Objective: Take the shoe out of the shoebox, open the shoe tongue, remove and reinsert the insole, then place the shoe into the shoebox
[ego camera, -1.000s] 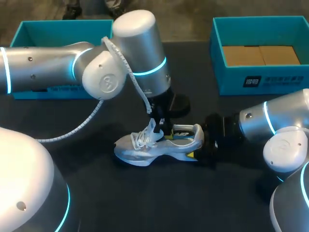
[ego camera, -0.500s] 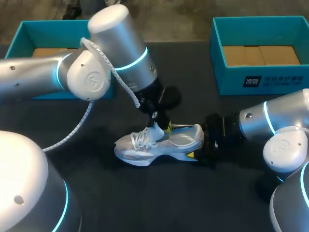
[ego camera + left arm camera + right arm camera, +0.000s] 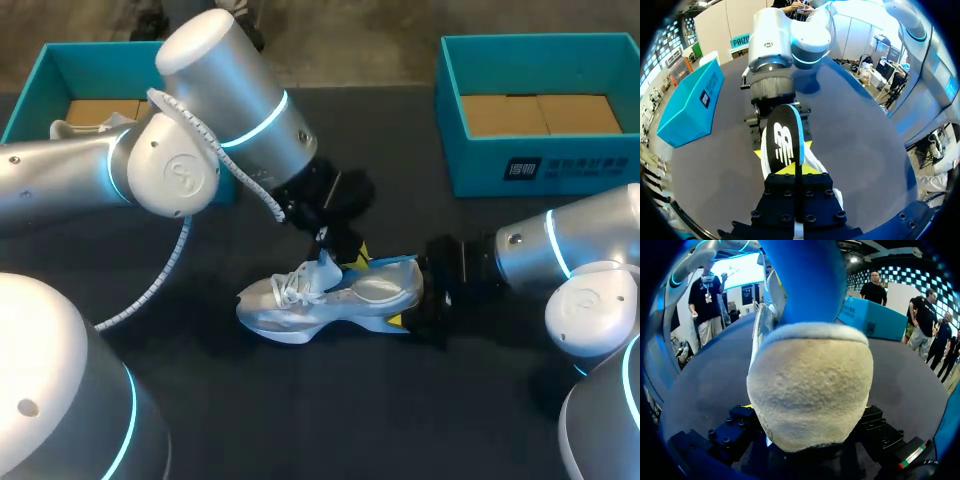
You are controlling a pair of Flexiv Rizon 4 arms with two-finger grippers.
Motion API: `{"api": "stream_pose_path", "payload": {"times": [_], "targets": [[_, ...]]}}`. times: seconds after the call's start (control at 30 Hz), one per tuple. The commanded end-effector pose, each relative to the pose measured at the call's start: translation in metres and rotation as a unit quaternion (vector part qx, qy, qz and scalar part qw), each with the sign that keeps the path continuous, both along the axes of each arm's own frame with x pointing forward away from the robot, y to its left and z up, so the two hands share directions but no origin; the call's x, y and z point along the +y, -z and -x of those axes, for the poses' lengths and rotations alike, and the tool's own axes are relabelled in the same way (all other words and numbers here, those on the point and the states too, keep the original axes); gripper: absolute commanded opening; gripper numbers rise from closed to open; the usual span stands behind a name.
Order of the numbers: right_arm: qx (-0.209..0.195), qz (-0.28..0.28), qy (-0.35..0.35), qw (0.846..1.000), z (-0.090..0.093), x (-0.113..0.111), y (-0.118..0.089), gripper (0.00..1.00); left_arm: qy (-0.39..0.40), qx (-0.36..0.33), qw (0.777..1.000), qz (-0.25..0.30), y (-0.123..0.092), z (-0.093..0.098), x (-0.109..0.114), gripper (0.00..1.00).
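A white sneaker point(image 3: 330, 300) stands upright on the black table, toe toward my left. My right gripper point(image 3: 412, 300) holds its heel from both sides, and the pale heel point(image 3: 810, 390) fills the right wrist view with a black finger base on either flank. My left gripper point(image 3: 335, 248) hangs tilted just above the shoe's opening, shut on a black insole point(image 3: 785, 147) with a cyan edge. In the left wrist view the insole stretches ahead from the yellow fingertips point(image 3: 771, 170) toward my right gripper point(image 3: 777, 107). The insole's edge point(image 3: 360, 258) shows above the collar.
A teal shoebox point(image 3: 540, 160) with a brown bottom stands at the back right. A second teal box point(image 3: 55, 70) sits at the back left, partly behind my left arm. The table's near side is bare black.
My left arm has swung leftward and tilted, drawing the insole up and out of the shoe's opening. The shoe and my right arm have stayed put.
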State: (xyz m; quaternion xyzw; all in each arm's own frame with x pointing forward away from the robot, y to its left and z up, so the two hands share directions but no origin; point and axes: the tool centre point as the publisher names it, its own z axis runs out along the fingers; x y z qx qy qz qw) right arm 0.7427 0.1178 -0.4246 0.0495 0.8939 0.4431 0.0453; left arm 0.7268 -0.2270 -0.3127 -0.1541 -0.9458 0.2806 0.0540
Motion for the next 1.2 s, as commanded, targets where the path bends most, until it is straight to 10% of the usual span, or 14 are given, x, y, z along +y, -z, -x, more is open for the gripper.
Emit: {"api": "stream_pose_path", "payload": {"times": [0.03,0.27,0.33,0.47,1.2], "targets": [[0.000,0.002,0.001,1.000,-0.003,0.001,0.003,0.00,0.005,0.002,1.000,0.003,0.004,-0.002,-0.011,0.00],[0.000,0.002,0.001,1.000,-0.003,0.001,0.003,0.00,0.005,0.000,1.000,0.008,0.004,0.003,-0.016,0.00],[0.000,0.002,0.001,1.000,-0.003,0.001,0.003,0.00,0.008,-0.006,1.000,0.008,0.001,0.005,-0.016,0.29],[0.000,0.002,0.001,1.000,-0.003,0.001,0.003,0.00,0.001,-0.032,0.999,0.000,-0.006,0.008,-0.014,0.49],[0.000,0.002,0.001,1.000,-0.003,0.001,0.003,0.00,-0.120,-0.178,0.977,0.017,0.001,0.017,-0.009,0.40]]}}
